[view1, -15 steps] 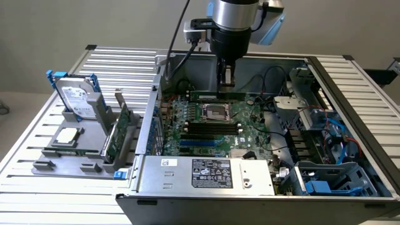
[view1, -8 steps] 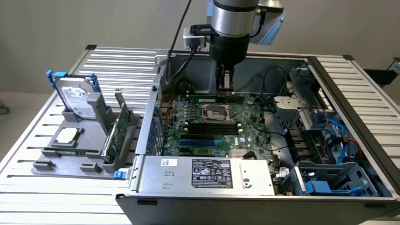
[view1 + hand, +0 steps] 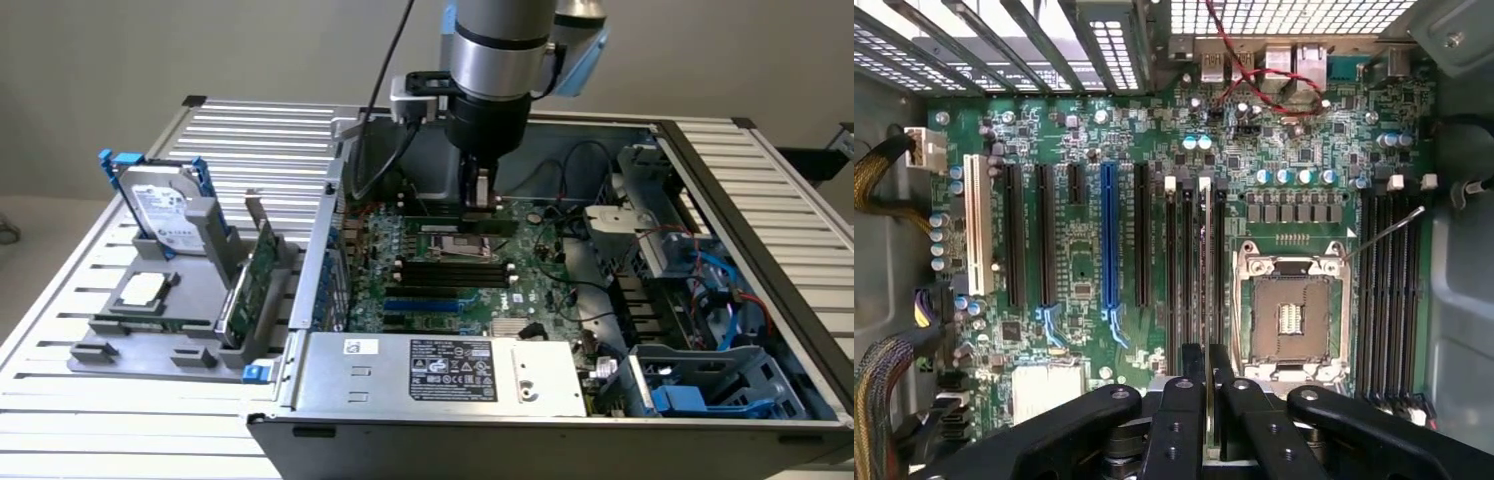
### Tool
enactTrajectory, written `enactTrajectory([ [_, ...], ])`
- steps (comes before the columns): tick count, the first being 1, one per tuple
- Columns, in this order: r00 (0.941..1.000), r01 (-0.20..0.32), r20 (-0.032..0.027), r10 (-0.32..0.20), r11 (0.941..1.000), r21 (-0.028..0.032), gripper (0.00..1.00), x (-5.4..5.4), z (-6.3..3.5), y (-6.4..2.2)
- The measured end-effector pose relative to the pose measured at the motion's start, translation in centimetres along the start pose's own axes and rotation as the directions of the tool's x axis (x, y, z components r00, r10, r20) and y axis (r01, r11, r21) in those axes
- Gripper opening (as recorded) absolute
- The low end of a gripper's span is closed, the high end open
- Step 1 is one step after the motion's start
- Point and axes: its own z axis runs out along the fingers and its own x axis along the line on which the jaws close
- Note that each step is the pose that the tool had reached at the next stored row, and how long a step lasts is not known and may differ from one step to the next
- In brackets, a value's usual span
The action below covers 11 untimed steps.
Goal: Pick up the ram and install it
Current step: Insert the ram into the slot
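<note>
While the hard drive (image 3: 163,212) and the green expansion card (image 3: 256,275) are seen standing in the grey holder (image 3: 100,352) near the worktop's (image 3: 254,130) left edge in the exterior view, the gripper (image 3: 478,195) is found further right, deep inside the open computer case (image 3: 534,445). The ram (image 3: 1207,250) is pinched between its fingertips, hanging straight below over the black memory slots (image 3: 1172,270) beside the processor socket (image 3: 1291,315). Edge-on, it is seen as a long, thin, dark strip. The jaws are drawn nearly together, clamped on it.
</note>
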Motion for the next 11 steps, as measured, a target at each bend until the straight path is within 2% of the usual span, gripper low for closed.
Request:
enactTrajectory([
  [2, 1.0, 0.0, 0.0, 0.0, 1.0, -0.0026, 0.14, 0.2, 0.31, -0.01],
  [11, 1.0, -0.001, -0.0001, 0.001, 1.0, -0.0029, 0.14, 0.4, 1.94, -0.04],
])
